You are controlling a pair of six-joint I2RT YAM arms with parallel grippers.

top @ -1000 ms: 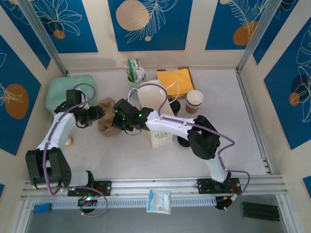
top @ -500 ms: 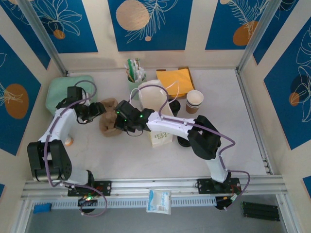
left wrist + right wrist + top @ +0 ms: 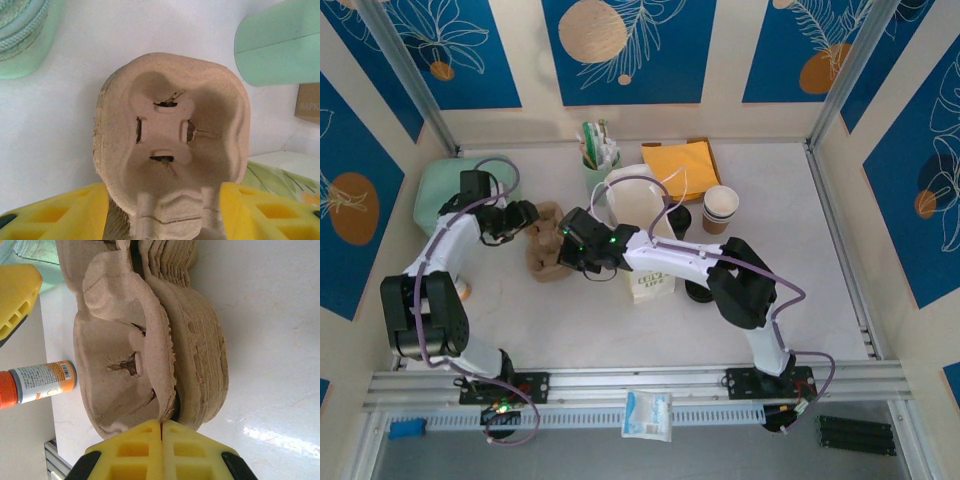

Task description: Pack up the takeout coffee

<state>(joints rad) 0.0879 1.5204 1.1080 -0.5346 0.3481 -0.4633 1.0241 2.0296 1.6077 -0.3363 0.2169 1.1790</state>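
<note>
Blue panels with white leaf drawings line the walls (image 3: 620, 50) around a white table (image 3: 570, 330). The takeout coffee cup (image 3: 721, 208) stands upright right of the table's middle, toward the far edge. It is nested with others like it, just in front of the orange paper sheets (image 3: 682, 165) and beside a black lid (image 3: 680, 218). It is well apart from both grippers.

A pulp carrier stack (image 3: 548, 245) lies left of the table's middle, between the two arms. The left gripper (image 3: 523, 215) meets it from the far left. In the left wrist view the jaws stand at a middling width, with the middle of the stack showing between them but not gripped. The right gripper (image 3: 161, 427) meets the stack from the right. Its jaws are pressed together on the thin rim of the top carrier, which stands peeled away from the layers beneath.

A white paper bag with green print (image 3: 650, 283) sits just in front of the right arm's wrist, and a second black lid (image 3: 698, 291) lies near it. A mint green tray (image 3: 460, 190) fills the far left corner. A green cup of packets (image 3: 597, 160) stands at the far edge. An orange bottle (image 3: 35, 385) stands upright by the left edge.
</note>
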